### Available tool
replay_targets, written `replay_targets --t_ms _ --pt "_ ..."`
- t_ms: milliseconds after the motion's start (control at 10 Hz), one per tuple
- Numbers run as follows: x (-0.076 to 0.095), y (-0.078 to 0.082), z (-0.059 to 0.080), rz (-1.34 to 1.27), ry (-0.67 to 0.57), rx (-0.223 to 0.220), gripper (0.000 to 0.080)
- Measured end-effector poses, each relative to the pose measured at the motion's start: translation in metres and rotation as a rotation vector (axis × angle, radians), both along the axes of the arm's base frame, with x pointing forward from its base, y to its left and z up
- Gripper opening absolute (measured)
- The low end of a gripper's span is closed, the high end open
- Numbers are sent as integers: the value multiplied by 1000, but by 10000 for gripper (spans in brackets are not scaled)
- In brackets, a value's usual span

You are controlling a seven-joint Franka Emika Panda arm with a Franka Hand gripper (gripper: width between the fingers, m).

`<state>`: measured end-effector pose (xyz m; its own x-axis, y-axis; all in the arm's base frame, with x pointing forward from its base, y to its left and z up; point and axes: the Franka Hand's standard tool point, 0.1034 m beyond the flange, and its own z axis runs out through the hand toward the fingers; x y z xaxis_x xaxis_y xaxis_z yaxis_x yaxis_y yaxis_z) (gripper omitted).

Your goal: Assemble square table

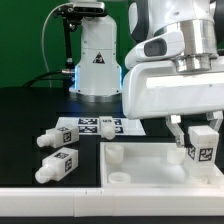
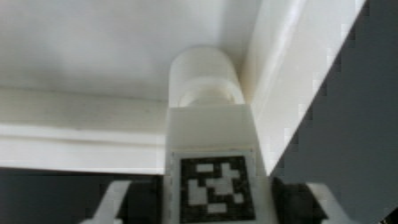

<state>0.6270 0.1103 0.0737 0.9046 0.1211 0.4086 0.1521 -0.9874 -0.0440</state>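
Arm hangs wrist-down over the tabletop's [image 1: 150, 166] 3 o'clock side; gripper [image 1: 200, 133] jaws pinching a tagged leg [image 1: 203, 146] upright by a rim corner; its lower end's hidden, upper arm's cropped; spare legs [image 1: 57, 165] lie off at 9 o'clock.

the arm [image 1: 186, 35] comes down from the top of the exterior view on that view's right. its grey wrist joint sits on the broad white body of the gripper [image 1: 198, 134], which points down at a slant and hangs low. the jaws stand to either side of an upright table leg [image 1: 203, 146]. in the wrist view the fingers [image 2: 121, 206] flank the leg's tagged end, with a thin dark strip between each finger and the leg; whether the jaws actually press on it cannot be told. at the back of the exterior view stands the white robot base [image 1: 97, 62], upright, with a pale cable looping from its top.
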Motion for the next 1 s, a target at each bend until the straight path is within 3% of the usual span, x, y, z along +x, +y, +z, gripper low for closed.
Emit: replay_targets --t_ms 400,500,600,700,800,1000 --pt "-1 -1 -1 -16 -67 10 284" --pt "-1 -1 -2 -14 -61 9 353" --pt "0 -1 -1 -11 -26 6 353" --pt "8 -4 11 -14 -4 5 551" --pt "15 -6 18 -19 15 6 622" --pt "19 -6 23 -11 221 -7 641"
